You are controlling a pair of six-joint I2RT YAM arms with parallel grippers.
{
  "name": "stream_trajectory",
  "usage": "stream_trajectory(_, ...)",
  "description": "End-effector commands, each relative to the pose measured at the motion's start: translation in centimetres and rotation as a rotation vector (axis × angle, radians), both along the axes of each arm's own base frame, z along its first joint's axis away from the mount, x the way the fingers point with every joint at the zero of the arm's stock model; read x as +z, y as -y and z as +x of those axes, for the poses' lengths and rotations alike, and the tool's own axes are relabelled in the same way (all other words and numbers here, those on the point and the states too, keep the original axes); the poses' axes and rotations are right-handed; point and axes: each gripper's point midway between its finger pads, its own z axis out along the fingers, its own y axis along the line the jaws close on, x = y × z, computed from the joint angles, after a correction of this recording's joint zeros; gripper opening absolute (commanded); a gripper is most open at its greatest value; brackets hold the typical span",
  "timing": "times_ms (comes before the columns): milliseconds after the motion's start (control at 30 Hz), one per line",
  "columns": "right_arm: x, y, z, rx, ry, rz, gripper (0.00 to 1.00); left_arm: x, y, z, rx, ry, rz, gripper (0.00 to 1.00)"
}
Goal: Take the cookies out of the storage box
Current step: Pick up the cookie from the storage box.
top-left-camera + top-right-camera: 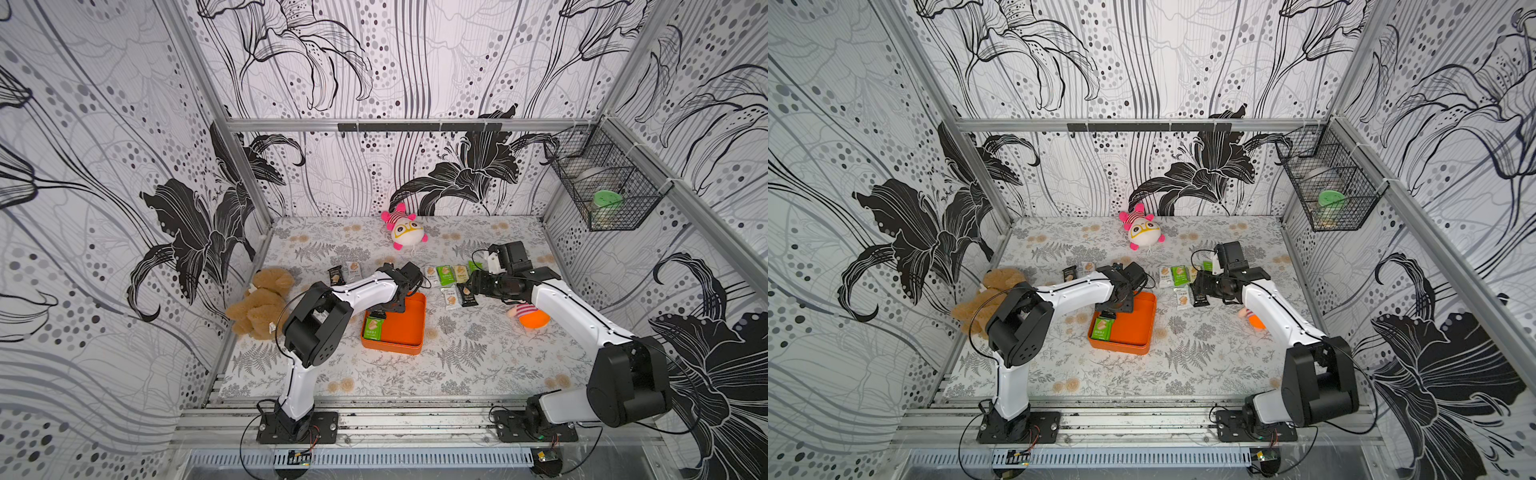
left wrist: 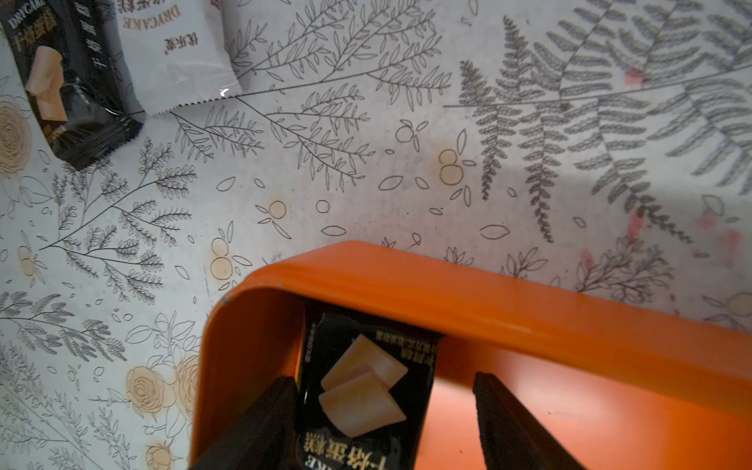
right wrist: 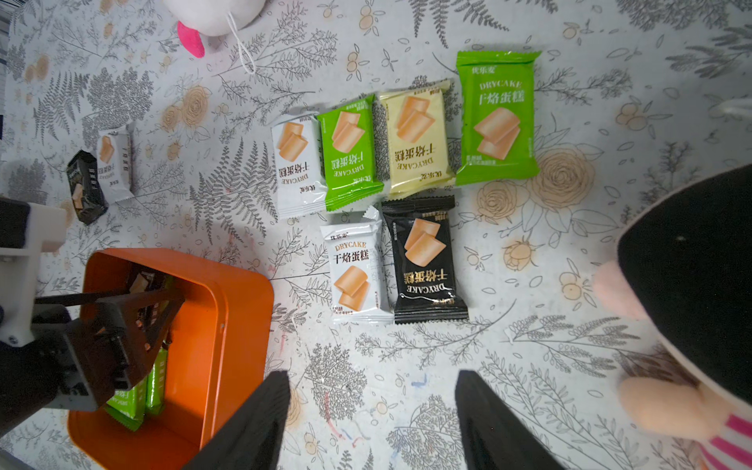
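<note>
**Box nearly emptied, a few packets left inside**

The storage box (image 1: pixel 401 332) is placed near the middle of the counter (image 1: pixel 478 365), between the two arms. Inside it, a black packet (image 2: pixel 362 390) is seen at the far-left corner. Its long axis is directed to the far wall, and one short end is close to that wall. A green packet (image 1: pixel 372 328) is laid along the left wall at the near-left corner, its long axis also running near to far. In the right wrist view a second green one seems to be beside it, but this cannot be told surely. The rest of the box floor is bare.

Eight cookies are already laid on the counter: six packets (image 3: pixel 411 179) in two rows just off the box's far-right corner, and two packets (image 3: pixel 108 167) beyond its far-left corner. The task is therefore judged mostly done, with two or three packets left.

The left gripper (image 2: pixel 384 380) is seen low inside the box. Its fingers (image 2: pixel 264 423) are half spread on both sides of the black packet and are not closed on it. The right gripper (image 3: pixel 372 378) is held above the counter near the six packets, fingers spread, with nothing between them.
</note>
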Motion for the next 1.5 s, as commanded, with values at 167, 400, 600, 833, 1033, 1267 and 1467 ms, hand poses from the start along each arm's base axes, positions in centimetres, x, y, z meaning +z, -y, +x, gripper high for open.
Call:
stream_trajectory(167, 0.6, 0.4, 0.4, -0.004, 0.005, -0.025, 0.7, -0.2, 0.9, 0.5, -0.002, 0.009, -0.045, 0.69)
stream_trajectory(400, 0.4, 0.2, 0.4, -0.01, -0.003, -0.004, 0.7, -0.3, 0.6, -0.1, -0.003, 0.008, -0.054, 0.53)
stream_trajectory(600, 0.3, 0.2, 0.3, -0.014, -0.005, -0.001, 0.7, -0.5, 0.4, -0.3, -0.015, -0.005, -0.041, 0.53)
stream_trajectory(833, 0.5, 0.3, 0.0, -0.026, 0.001, 0.003, 0.7, -1.2, 0.4, -0.3, -0.03, -0.027, -0.017, 0.63)
stream_trajectory(1033, 0.8, 0.9, -0.4, -0.04, 0.014, -0.013, 0.7, -1.4, 0.6, -0.2, -0.043, -0.036, -0.013, 0.62)
stream_trajectory(1267, 0.6, 0.9, -0.7, -0.048, 0.01, -0.008, 0.7, -0.5, 2.5, 0.1, -0.05, -0.027, -0.098, 0.59)
stream_trajectory(1467, 0.8, 0.8, -0.6, -0.054, 0.017, 0.003, 0.7, -0.9, 4.5, -0.1, -0.07, -0.037, -0.137, 0.57)
